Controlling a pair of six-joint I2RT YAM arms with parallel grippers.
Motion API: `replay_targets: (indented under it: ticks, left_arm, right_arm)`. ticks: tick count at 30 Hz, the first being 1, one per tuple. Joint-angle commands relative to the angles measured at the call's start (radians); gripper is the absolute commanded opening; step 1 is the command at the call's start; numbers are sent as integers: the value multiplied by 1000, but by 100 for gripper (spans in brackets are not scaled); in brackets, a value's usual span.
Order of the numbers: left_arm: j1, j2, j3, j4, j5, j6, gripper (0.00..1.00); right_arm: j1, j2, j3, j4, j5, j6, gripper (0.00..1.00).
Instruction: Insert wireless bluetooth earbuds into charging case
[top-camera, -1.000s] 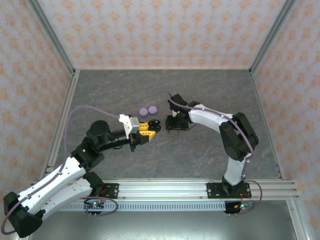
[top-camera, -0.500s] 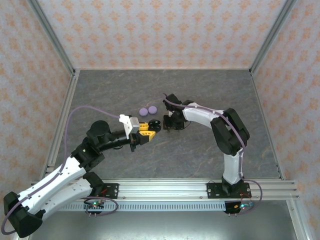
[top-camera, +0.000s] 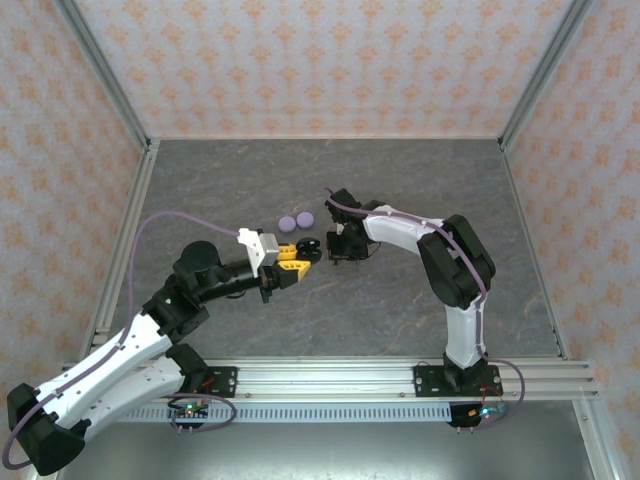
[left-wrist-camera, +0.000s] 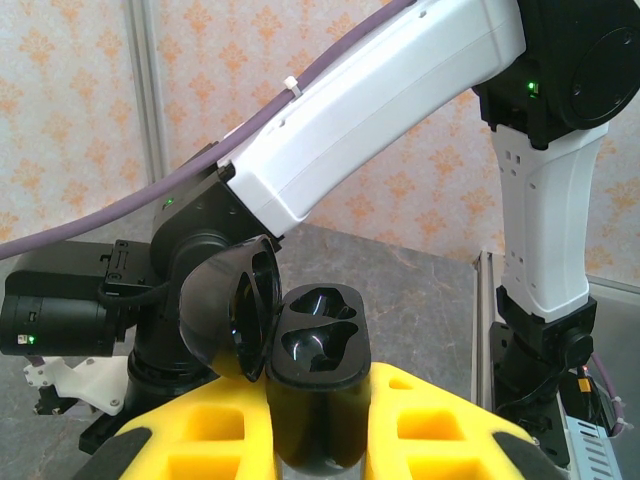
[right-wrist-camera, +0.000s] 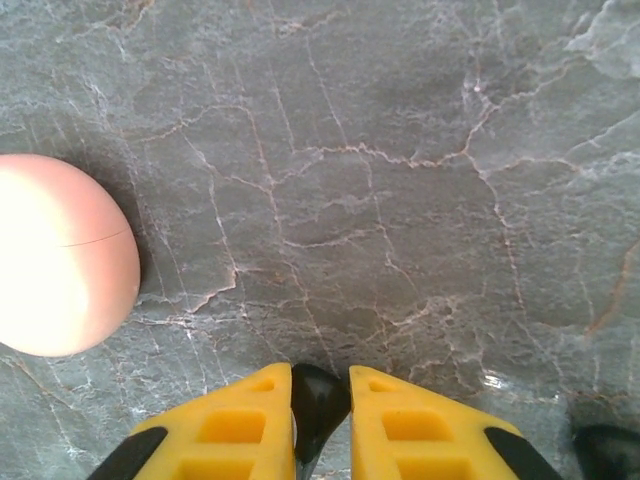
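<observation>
My left gripper (left-wrist-camera: 318, 440) is shut on an open black charging case (left-wrist-camera: 318, 375), held upright above the table. Its lid (left-wrist-camera: 228, 310) hangs open to the left and both sockets look empty. From above, the case (top-camera: 308, 250) is at mid-table. My right gripper (right-wrist-camera: 321, 410) points down at the table and is shut on a black earbud (right-wrist-camera: 318, 398) pinched between its yellow fingers (right-wrist-camera: 232, 425). The top view places my right gripper (top-camera: 343, 248) just right of the case. Another small black piece (right-wrist-camera: 605, 445) lies at the lower right of the right wrist view.
Two lilac round cases (top-camera: 296, 221) lie side by side just behind the black case. A pinkish round case (right-wrist-camera: 55, 255) rests on the table to the left of my right gripper. The grey marbled table (top-camera: 400, 180) is framed by patterned walls and metal rails.
My right arm shifted slightly left toward the held case and its jaws closed on the black earbud. The left arm and its case stayed still.
</observation>
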Motion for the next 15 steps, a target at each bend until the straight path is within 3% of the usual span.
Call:
replay_targets:
  ticks: [1,9,15]
  left_arm:
    - [-4,-20,-6,7,-20,4,11]
    - [-4,-20,-18,34,-27,-18,11]
    - [-4,-22,-60,108,-64,-58,9]
  right_arm:
    - [6,3,19,-33,15,-12,16]
    - [6,-188,-68,56,11,-61,16]
    - [6,-469,-205,198,-22,-138,16]
